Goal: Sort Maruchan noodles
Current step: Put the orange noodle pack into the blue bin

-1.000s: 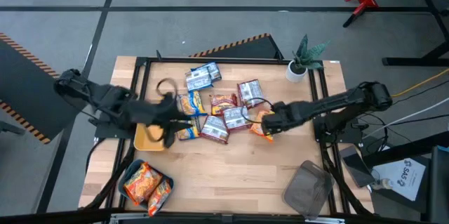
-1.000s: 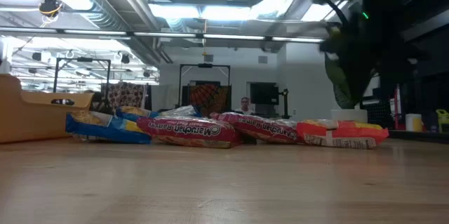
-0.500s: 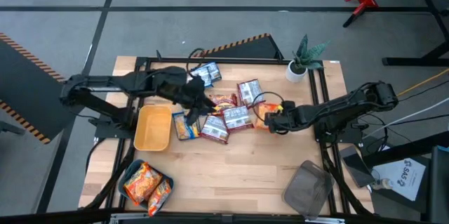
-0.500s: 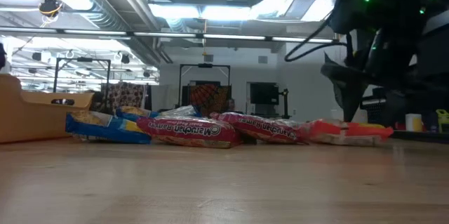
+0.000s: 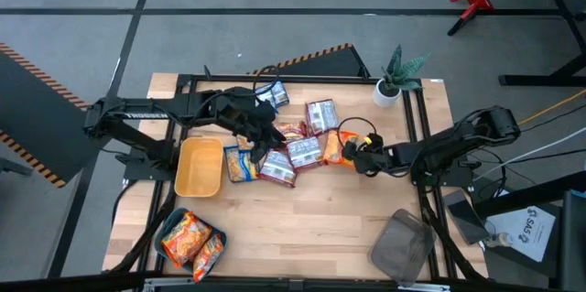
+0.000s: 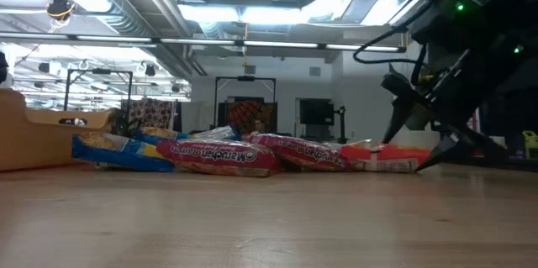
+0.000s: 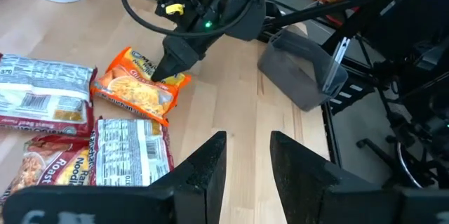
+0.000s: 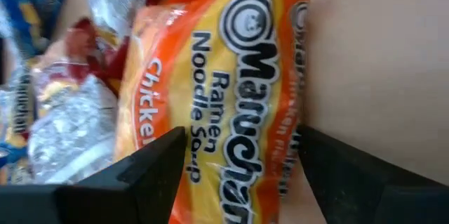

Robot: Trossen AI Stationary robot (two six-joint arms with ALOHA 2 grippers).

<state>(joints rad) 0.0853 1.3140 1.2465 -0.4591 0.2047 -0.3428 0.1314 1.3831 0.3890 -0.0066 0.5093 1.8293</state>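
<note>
Wooden table, orange packet between right gripper fingers

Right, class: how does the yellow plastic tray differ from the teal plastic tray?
The yellow rectangular plastic tray lies empty; the teal rectangular plastic tray holds orange crinkly noodle packets. The yellow tray sits beside the loose packet pile, the teal tray apart from it. Both lie flat, open side up.

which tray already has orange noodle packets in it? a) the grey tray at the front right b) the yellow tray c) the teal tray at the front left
c, the teal tray holds two orange packets, while the yellow tray and the grey tray show bare insides.
</note>
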